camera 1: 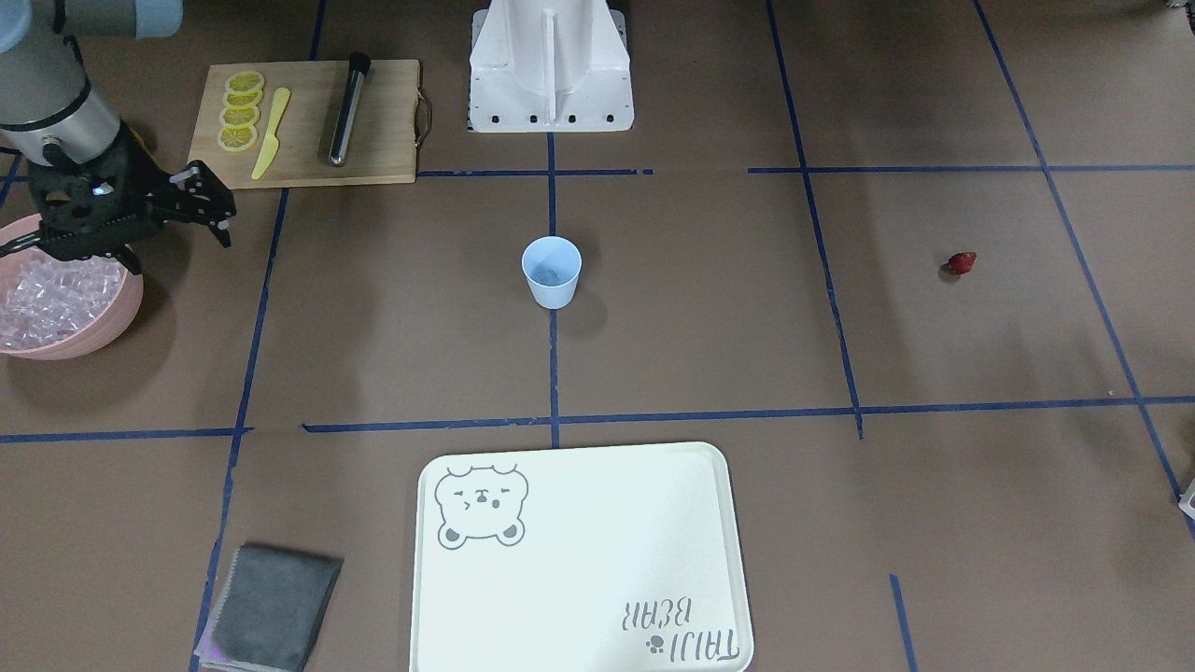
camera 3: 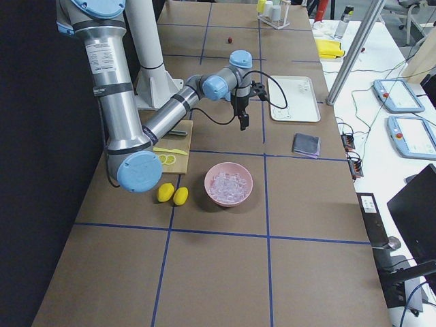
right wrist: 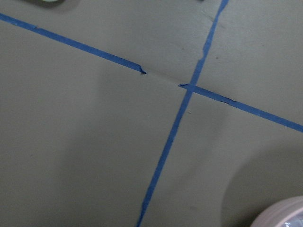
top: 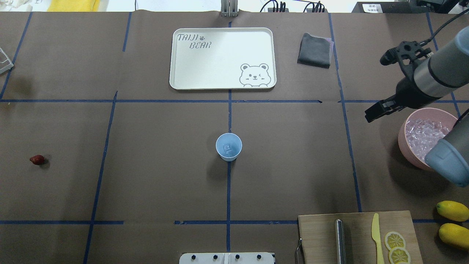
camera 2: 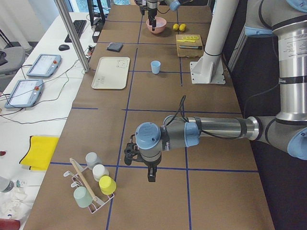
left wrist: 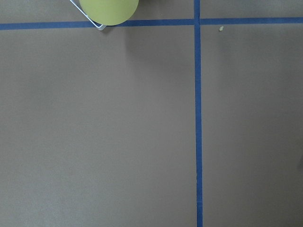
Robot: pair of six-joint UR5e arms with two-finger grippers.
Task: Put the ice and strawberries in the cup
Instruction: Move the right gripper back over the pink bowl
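strawberry far left on bench, alone. tray print reads "taiji bear". cup mid-bench. ice in pink bowl at right; right claw hangs near it, cannot tell if spread. left claw shows only in left side view, state unreadable.

"TAIJI BEAR" on tray

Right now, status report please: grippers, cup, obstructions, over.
Right gripper near ice bowl, state unclear; left gripper far off, likewise. Cup upright mid-table, strawberry outside. Nothing between bowl and cup.
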